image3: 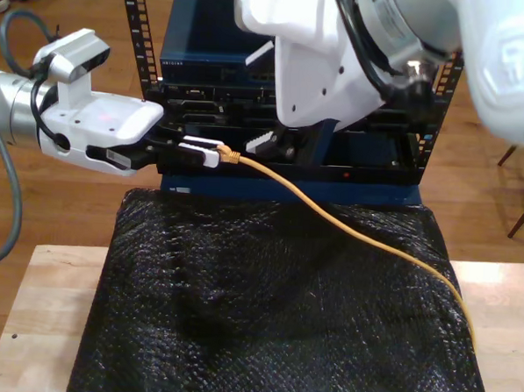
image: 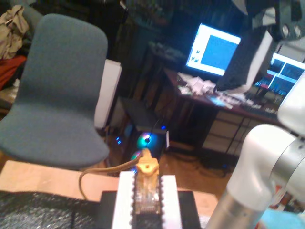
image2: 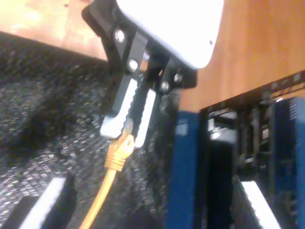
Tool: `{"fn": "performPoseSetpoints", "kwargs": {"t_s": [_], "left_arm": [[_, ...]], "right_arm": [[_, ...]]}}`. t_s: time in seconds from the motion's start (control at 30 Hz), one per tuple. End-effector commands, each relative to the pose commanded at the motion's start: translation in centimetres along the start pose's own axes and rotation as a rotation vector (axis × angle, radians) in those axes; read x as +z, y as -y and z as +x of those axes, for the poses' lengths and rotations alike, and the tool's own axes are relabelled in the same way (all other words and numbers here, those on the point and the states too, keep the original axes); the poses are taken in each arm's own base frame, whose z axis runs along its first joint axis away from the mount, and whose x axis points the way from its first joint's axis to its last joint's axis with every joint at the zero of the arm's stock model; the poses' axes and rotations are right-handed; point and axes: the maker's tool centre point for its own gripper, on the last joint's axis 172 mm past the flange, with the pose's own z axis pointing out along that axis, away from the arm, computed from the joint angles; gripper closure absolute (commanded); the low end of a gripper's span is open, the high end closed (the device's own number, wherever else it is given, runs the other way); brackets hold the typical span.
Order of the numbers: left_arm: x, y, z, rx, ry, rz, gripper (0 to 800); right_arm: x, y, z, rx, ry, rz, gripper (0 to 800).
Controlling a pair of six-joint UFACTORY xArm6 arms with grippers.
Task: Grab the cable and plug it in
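mat (image3: 263, 337): open | rack (image3: 369, 162) front: blocked by second arm (image3: 340, 51)

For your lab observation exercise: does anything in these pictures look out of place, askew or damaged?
Nothing looks damaged or spilled. My first gripper holds the plug end of the yellow cable level in front of the rack. The cable trails slack across the black mat toward the exterior view's right. It is not yet plugged in.

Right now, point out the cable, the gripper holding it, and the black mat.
cable (image3: 348, 223): exterior view, mid-length of the yellow cord.
my first gripper (image3: 203, 152): exterior view, between its white fingers.
black mat (image3: 264, 319): exterior view, bare middle.
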Motion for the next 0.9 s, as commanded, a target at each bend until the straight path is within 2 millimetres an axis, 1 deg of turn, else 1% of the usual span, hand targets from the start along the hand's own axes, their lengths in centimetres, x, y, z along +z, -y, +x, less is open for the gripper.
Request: {"fn": "performPoseSetpoints", "kwargs": {"t_s": [0.13, 0.3, 0.43, 0.5, 0.6, 0.7, 0.87, 0.9], "left_arm": [[0.1, -0.3, -0.1, -0.035, -0.027, -0.035, 795], [0.2, -0.6, 0.4, -0.031, -0.046, -0.048, 795], [0.1, -1.2, 1.0, -0.037, -0.060, -0.070, 797], [-0.1, -1.3, 1.3, -0.051, -0.076, -0.088, 797], [-0.1, -1.9, 1.6, -0.071, -0.085, -0.125, 795], [-0.1, -2.3, 1.7, -0.078, -0.092, -0.144, 795], [-0.3, -3.0, 2.5, -0.086, -0.155, -0.208, 795], [-0.3, -3.1, 2.7, -0.093, -0.164, -0.221, 795]], "right_arm": [[-0.1, 0.6, 0.2, -0.048, -0.010, -0.023, 43], [0.0, 1.6, 0.4, -0.095, -0.024, -0.050, 42], [0.1, 1.7, 1.3, -0.108, -0.045, -0.078, 40], [-0.5, 2.1, 1.9, -0.119, -0.059, -0.089, 39], [-0.9, 2.0, 2.3, -0.128, -0.070, -0.112, 38], [-1.5, 2.6, 3.2, -0.147, -0.090, -0.123, 32], [-2.2, 3.1, 3.7, -0.209, -0.101, -0.135, 32], [-2.0, 3.4, 3.6, -0.215, -0.100, -0.131, 32]]}}
